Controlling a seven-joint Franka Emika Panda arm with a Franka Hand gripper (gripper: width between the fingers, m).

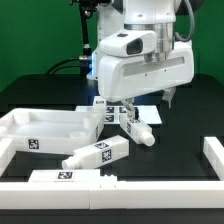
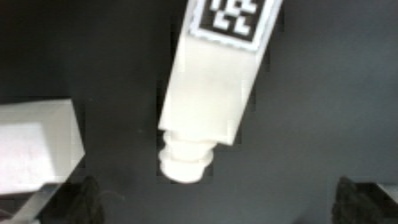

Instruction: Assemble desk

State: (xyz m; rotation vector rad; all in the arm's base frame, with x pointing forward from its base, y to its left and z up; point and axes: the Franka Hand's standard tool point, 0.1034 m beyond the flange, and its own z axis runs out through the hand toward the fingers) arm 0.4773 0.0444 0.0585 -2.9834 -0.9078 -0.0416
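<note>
Low white border wall [image 1: 70,182] runs along the near edge. Just beyond it one leg [image 1: 97,154] of the desk lies flat on the black table [image 1: 180,140]. The rimmed tabletop [image 1: 40,128] sits at the exterior view's left, and another leg [image 1: 137,130] lies near the middle. My arm reaches over the middle, wrist pointing straight down. My gripper [image 2: 205,205] hangs with its fingers [image 2: 50,200] spread wide, holding nothing, above a tagged leg [image 2: 214,90] whose peg points toward them.

Loose legs [image 1: 98,153] beside rimmed tabletop [image 1: 40,143]
</note>
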